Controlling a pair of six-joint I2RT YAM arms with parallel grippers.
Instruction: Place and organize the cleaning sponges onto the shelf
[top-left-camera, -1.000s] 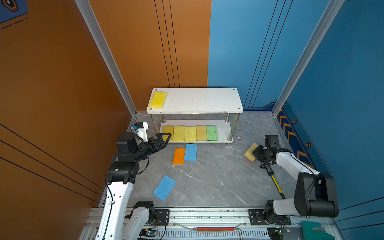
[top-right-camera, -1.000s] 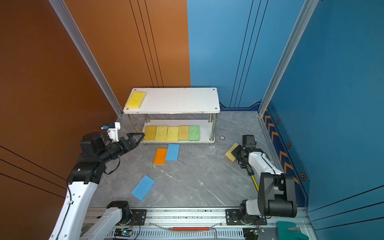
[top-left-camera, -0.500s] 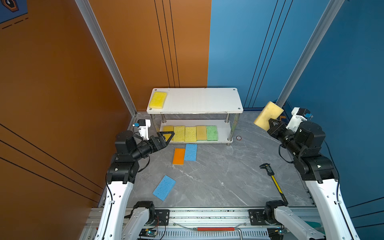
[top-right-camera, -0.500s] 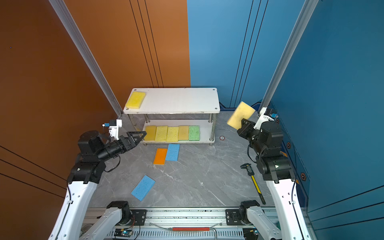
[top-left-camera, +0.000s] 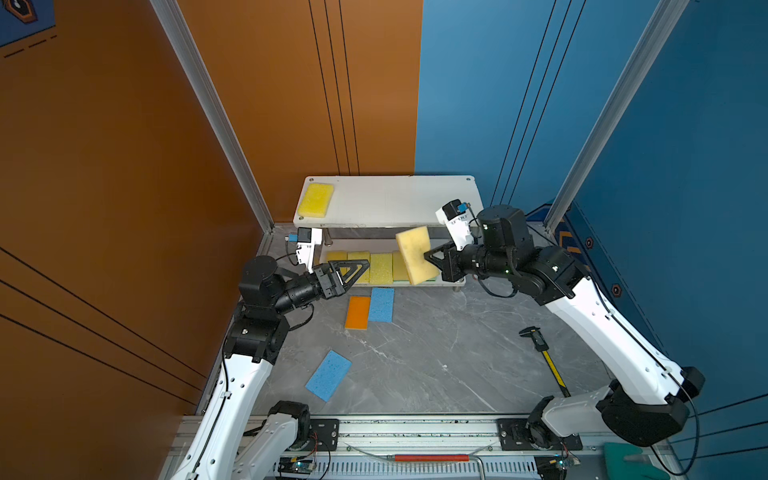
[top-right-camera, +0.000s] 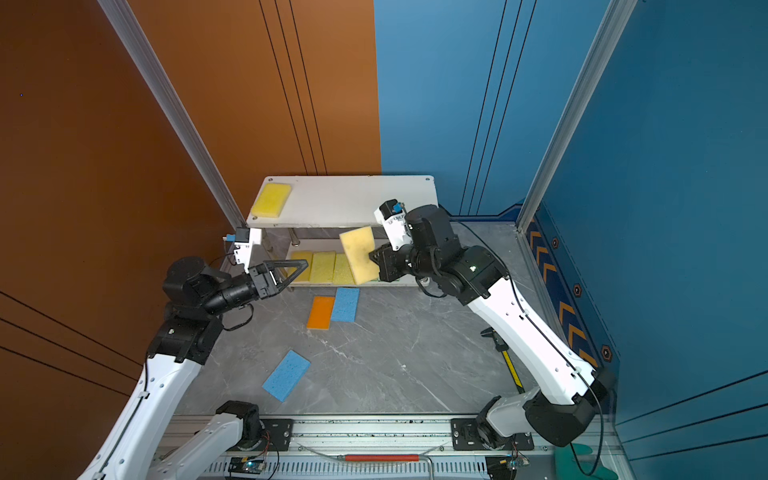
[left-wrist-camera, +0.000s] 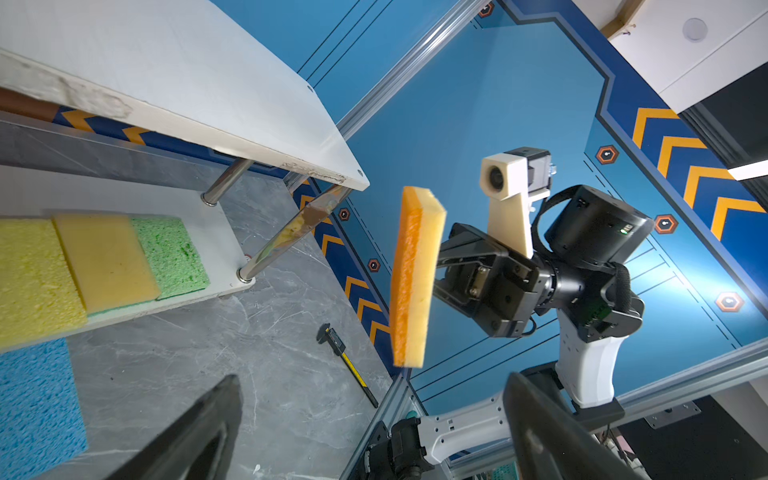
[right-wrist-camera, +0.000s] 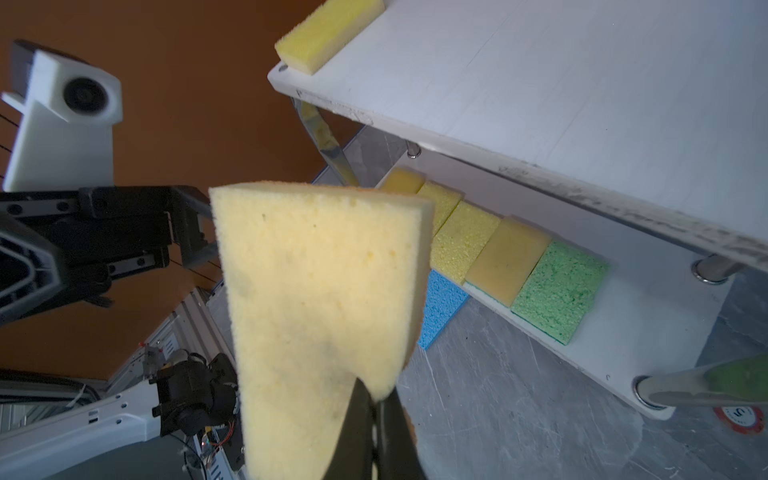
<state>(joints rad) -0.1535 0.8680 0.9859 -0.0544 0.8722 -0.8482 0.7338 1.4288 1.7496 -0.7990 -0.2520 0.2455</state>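
Note:
My right gripper (top-left-camera: 430, 258) is shut on a long edge of a pale tan sponge (top-left-camera: 415, 254) with an orange back (left-wrist-camera: 405, 274), held up on edge in front of the shelf (top-left-camera: 395, 199). My left gripper (top-left-camera: 361, 268) stands open and empty by the shelf's left end, facing that sponge (top-right-camera: 359, 253). One yellow sponge (top-left-camera: 316, 200) lies on the top board. Several yellow sponges (top-left-camera: 380, 267) and a green one (right-wrist-camera: 557, 286) line the lower board. An orange sponge (top-left-camera: 358, 311) and two blue sponges (top-left-camera: 381, 304) (top-left-camera: 329, 375) lie on the floor.
A black-and-yellow hand tool (top-left-camera: 544, 357) lies on the grey floor at the right. Orange and blue walls close in behind and beside the shelf. The arm bases and a metal rail (top-left-camera: 415, 428) run along the front edge.
My right arm picked the tan sponge up off the floor at the right and carried it up and leftward to the shelf front. The left gripper has moved a little up and rightward.

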